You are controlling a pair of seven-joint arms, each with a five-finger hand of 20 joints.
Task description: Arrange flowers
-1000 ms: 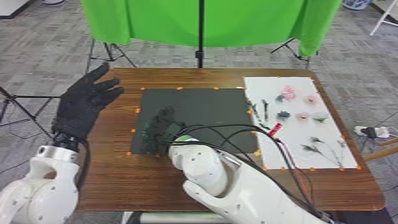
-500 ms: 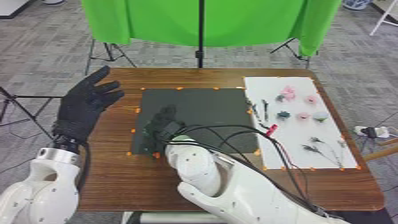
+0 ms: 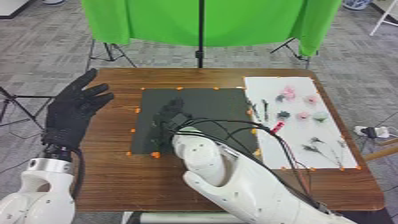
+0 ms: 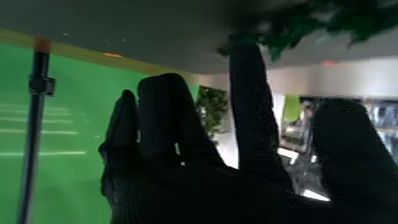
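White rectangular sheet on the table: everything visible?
The white rectangular sheet, paper-like by its look, lies flat on the right side of the brown wooden table, its left edge alongside the black rectangular mat. Orange marks dot its edges. Pink blooms, a pale green bloom and thin-stemmed dark sprigs lie on it. Black cables pass over its near left part.

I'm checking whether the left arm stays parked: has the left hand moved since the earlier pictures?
Yes, the left hand has shifted left in the head view, farther from the black mat.
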